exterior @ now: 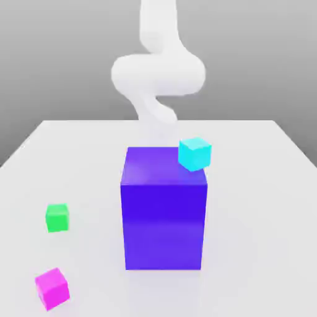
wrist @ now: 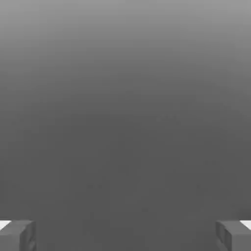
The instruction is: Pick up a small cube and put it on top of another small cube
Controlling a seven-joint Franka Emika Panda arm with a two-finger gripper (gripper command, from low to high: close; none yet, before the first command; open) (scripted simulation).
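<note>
Magenta cube and green cube lie apart on table.

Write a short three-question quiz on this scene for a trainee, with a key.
1. True or false: the pink cube already sits on the green cube.
2. Which thing stands tallest on the table? A) green cube B) blue block C) pink cube
3. Fill in: the gripper fingers stand wide ____ in the hand view.

Key: 1 false, both rest apart on the table. 2 B. 3 apart, with nothing between them.
</note>
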